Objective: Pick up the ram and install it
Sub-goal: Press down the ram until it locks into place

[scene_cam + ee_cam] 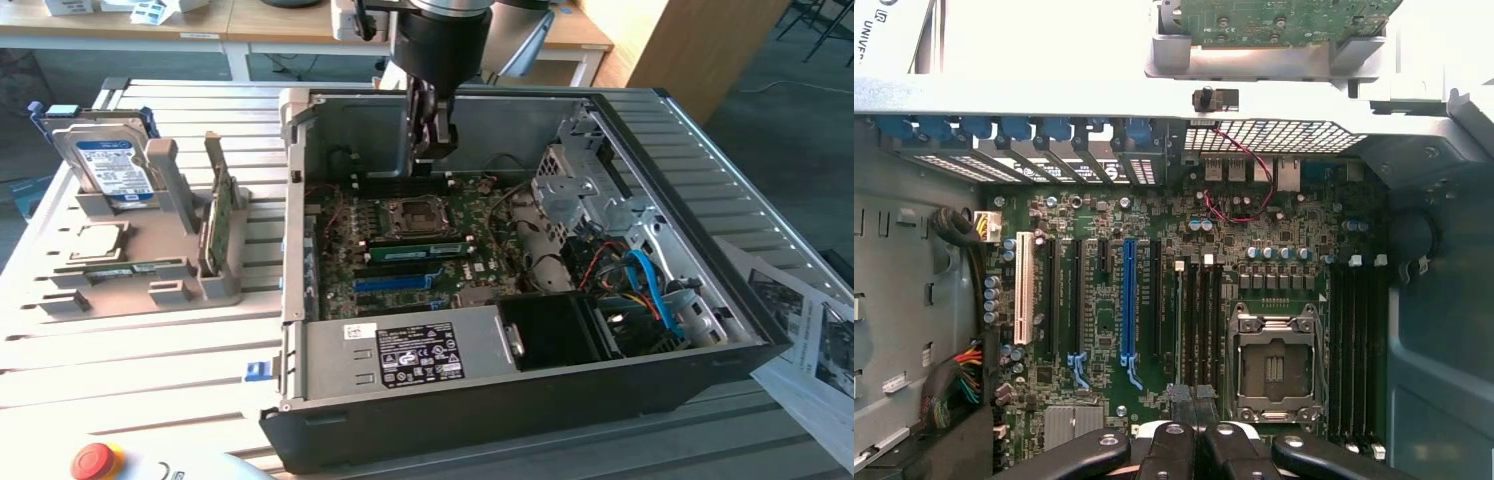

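Slatted table: thin green ram upright in gray holder, gripper closed over mobo

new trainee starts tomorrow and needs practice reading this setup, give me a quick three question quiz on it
1. True or false: the hard drive lies inside the computer case.
2. The claw hangs over: A the hard drive, B the motherboard, C a keyboard.
3. Fill in: the long slot on the board is coloured ____.
Key: 1 false, it stands outside the case; 2 B; 3 blue.
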